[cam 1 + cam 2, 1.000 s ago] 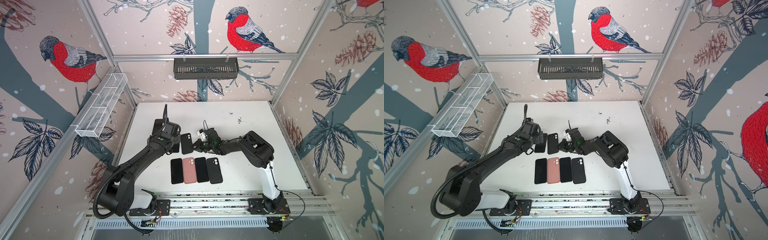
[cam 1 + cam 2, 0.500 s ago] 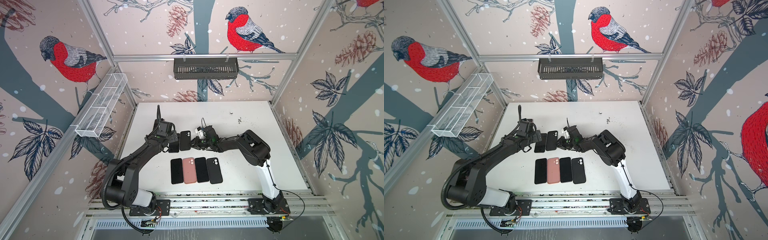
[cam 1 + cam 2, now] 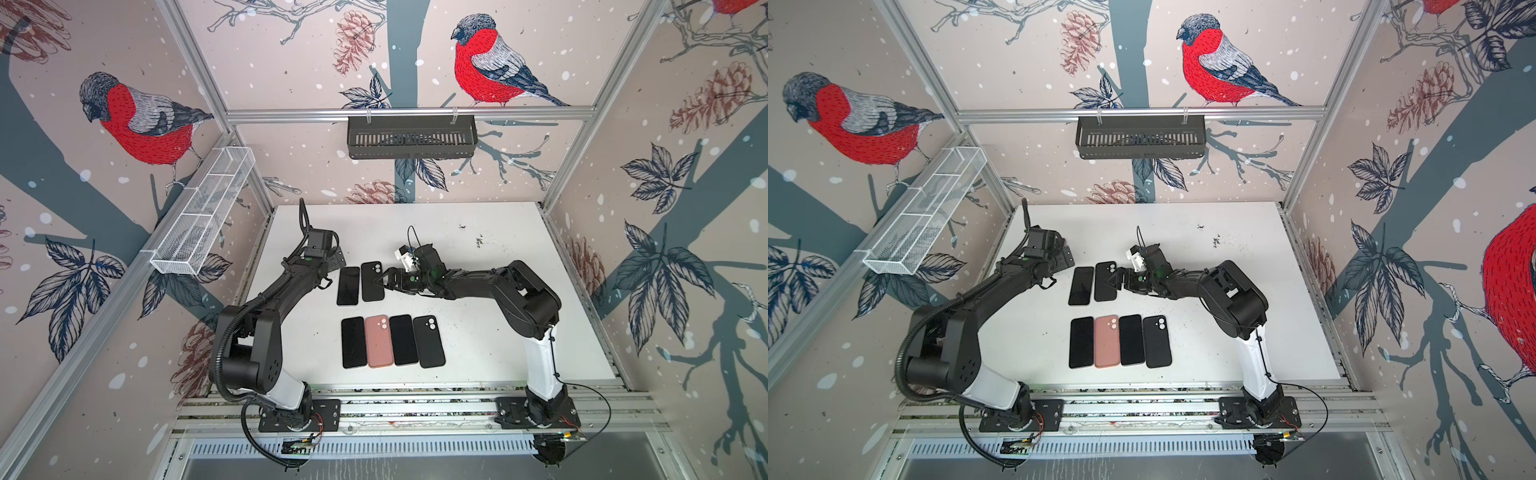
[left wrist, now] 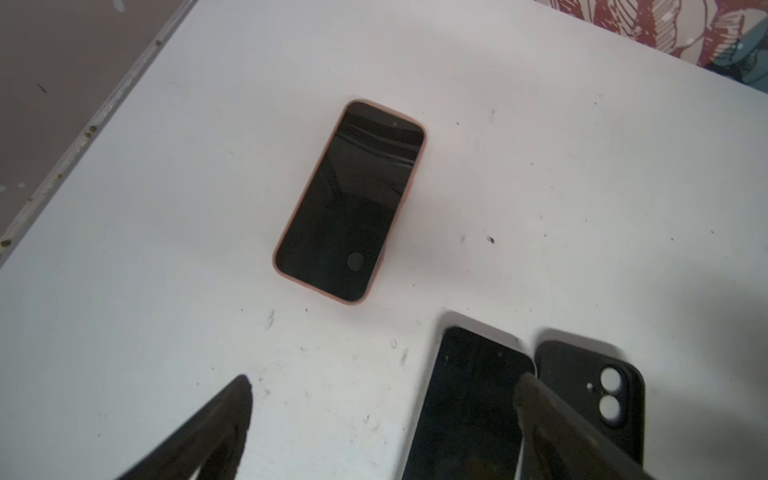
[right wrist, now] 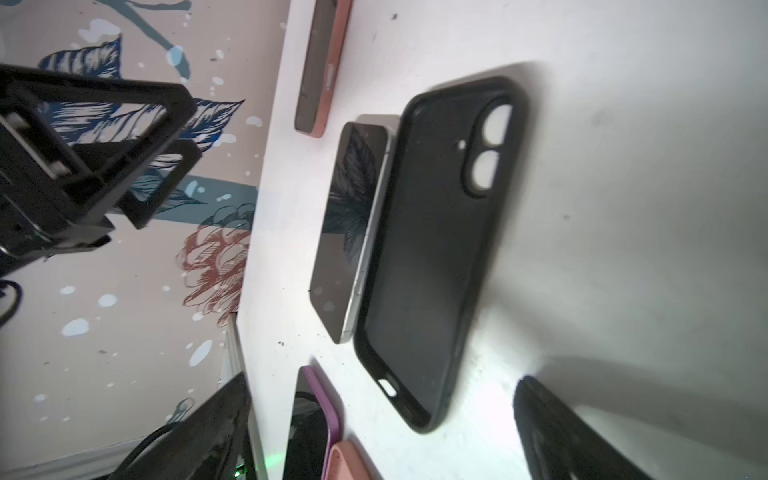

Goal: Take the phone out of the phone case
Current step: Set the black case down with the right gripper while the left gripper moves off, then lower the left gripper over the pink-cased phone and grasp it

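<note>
A bare phone [image 3: 348, 286] with a silver edge lies screen up on the white table [image 3: 478, 332]. An empty black phone case [image 3: 372, 281] lies beside it, touching it, inside up. Both also show in the right wrist view, phone [image 5: 357, 224] and case [image 5: 436, 249]. My right gripper [image 3: 381, 280] is open, level with the case's right edge. In its wrist view the right gripper [image 5: 378, 428] has the case's near end just ahead of its spread fingers. My left gripper [image 4: 382, 419] is open, one finger [image 4: 552, 428] hanging over the phone [image 4: 469, 399] and case [image 4: 590, 386].
A phone in a salmon case [image 4: 351, 201] lies ahead of the left gripper; the left arm hides it in both top views. Nearer the front is a row: a purple-rimmed phone [image 3: 353, 342], a pink case [image 3: 378, 340], a dark phone [image 3: 402, 340] and a black case [image 3: 429, 340].
My right gripper has opened and let go of the black case, which now lies flat beside the phone. The left arm has drawn back and to the left, off the phone.
</note>
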